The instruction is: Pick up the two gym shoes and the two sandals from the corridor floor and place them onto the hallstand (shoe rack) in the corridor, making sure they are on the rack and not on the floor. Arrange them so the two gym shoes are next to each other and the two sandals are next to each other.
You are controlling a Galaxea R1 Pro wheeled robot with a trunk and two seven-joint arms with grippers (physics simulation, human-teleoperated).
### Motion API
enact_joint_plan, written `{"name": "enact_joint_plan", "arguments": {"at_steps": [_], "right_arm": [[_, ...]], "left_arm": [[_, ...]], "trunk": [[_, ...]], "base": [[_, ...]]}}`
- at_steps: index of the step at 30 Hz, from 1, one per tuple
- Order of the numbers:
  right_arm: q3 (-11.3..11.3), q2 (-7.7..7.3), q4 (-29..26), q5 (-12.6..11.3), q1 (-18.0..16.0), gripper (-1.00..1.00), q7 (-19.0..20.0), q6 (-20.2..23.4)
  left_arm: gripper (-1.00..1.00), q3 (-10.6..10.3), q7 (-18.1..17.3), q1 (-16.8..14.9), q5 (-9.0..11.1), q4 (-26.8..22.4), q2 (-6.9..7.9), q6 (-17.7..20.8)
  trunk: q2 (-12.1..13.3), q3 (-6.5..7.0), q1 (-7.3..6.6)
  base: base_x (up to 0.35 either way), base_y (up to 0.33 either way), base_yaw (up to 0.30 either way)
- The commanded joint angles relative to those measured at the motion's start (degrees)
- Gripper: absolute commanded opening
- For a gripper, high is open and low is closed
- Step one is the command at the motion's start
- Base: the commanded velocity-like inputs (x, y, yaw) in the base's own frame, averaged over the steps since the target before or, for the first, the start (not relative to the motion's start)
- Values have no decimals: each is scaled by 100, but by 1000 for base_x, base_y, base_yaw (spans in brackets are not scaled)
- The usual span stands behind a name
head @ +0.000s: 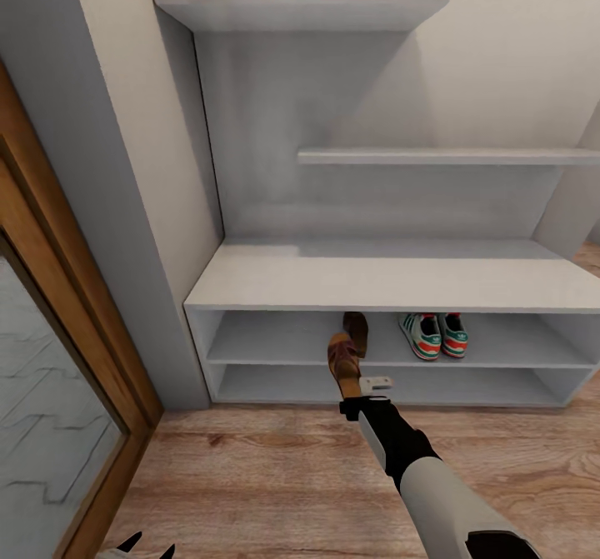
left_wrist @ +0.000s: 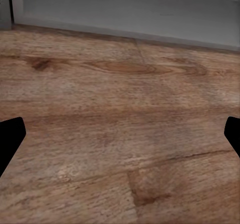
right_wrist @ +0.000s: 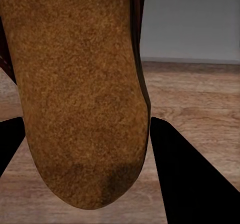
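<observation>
Two open slots run along the hallstand (head: 367, 280), which stands on the corridor floor (head: 275, 476). Both gym shoes (head: 433, 334) sit side by side on its upper slot, at three o'clock from one sandal (head: 357, 331). My right gripper (head: 358, 386) clamps the other sandal (head: 342, 361) at the slot's front edge. My left gripper (left_wrist: 120, 134) hangs spread wide over bare planks.

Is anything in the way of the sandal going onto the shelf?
Nothing visible. The right gripper holds a sandal before the open upper shelf; the other sandal sits just beside it.
</observation>
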Motion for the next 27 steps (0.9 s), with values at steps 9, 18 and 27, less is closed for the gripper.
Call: {"name": "enact_joint_plan", "arguments": {"at_steps": [9,18,27], "right_arm": [[-30,6,-10,46,-1,-100,8,35],[-26,6,-10,46,-1,-100,0,35],[-25,6,-10,46,-1,-100,4,35]], "left_arm": [[100,26,-51,-4,17,7,-2,4],[100,24,-55,-4,17,7,-14,6],[100,20,-51,-4,17,7,-19,5]], "trunk": [[-2,-5,-1],[-2,-5,-1],[-2,-5,-1]], "base": [[0,0,0],[62,39,0],[73,67,0]]}}
